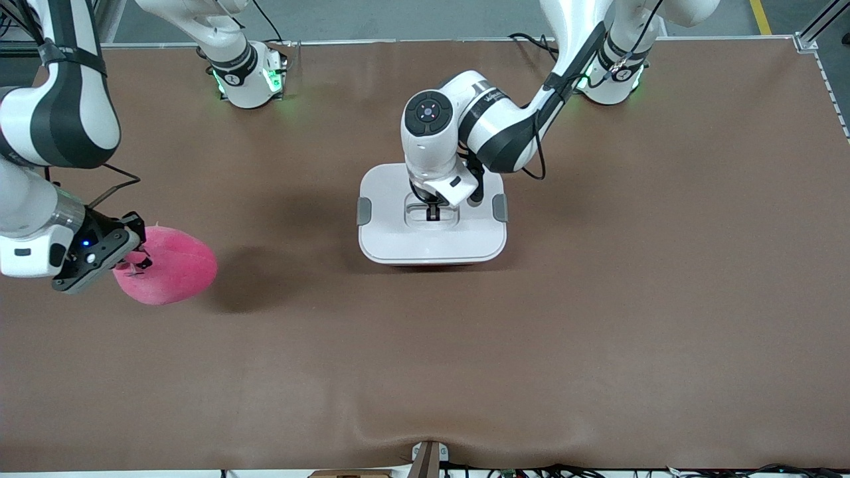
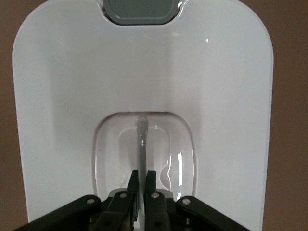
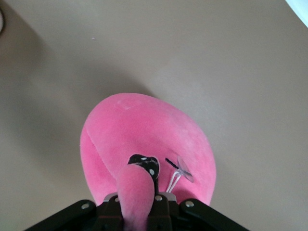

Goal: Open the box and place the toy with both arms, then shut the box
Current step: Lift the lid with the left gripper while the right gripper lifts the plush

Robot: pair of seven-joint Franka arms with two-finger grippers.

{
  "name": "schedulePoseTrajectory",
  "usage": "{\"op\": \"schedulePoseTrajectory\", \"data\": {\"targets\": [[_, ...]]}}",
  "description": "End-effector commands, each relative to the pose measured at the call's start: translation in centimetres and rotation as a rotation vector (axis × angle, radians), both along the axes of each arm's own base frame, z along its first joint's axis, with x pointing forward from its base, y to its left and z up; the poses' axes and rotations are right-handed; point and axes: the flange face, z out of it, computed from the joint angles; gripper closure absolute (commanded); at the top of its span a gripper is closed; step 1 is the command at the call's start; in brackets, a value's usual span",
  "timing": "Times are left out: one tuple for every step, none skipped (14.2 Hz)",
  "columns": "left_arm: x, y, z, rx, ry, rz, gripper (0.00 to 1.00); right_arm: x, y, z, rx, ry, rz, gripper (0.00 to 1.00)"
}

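- Reaching down from the upper right of the front view, the left arm bends at its elbow and points its wrist straight down over the box (image 1: 431, 232) at mid-frame.
- The left gripper (image 1: 433, 214) is pinched tight on the thin grey handle (image 2: 141, 144) in the white lid (image 2: 62, 120)'s recess.
- Entering at the frame's left edge, the right arm angles downward; the right gripper (image 1: 136, 255) is clamped on the pink toy (image 1: 174, 265), hanging above the table (image 1: 597, 332).

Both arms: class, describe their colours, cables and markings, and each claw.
Both arms are glossy white with black joint bands, thin black cables and green-lit bases. The left claw and right claw are black; the right one's mount shows a small blue light.
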Motion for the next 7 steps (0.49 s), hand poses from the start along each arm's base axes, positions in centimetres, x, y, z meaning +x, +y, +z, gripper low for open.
{"op": "schedulePoseTrajectory", "data": {"targets": [[-0.3,0.0,1.8,-0.007,-0.035,0.009,1.00,-0.4,2.4,1.2,-0.020,-0.003,0.121,1.00],[-0.4,0.0,2.2,-0.009,-0.035,0.010,1.00,-0.5,4.0,1.2,-0.021,-0.003,0.172,1.00],[-0.5,0.0,2.7,-0.012,-0.039,0.023,1.00,-0.6,5.2,1.3,-0.021,-0.005,0.204,1.00],[-1.0,-0.5,2.9,-0.016,-0.037,0.026,1.00,-0.9,6.5,1.2,-0.020,0.002,0.237,1.00],[-1.5,-0.7,3.1,-0.014,-0.032,0.021,1.00,-1.2,7.9,1.3,-0.022,0.007,0.271,1.00],[-1.7,-0.7,3.4,-0.015,-0.031,0.018,1.00,-1.5,9.5,1.4,-0.025,0.010,0.307,1.00],[-1.9,-0.8,3.8,-0.013,-0.029,0.015,1.00,-2.0,10.6,1.9,-0.031,0.006,0.341,1.00]]}}
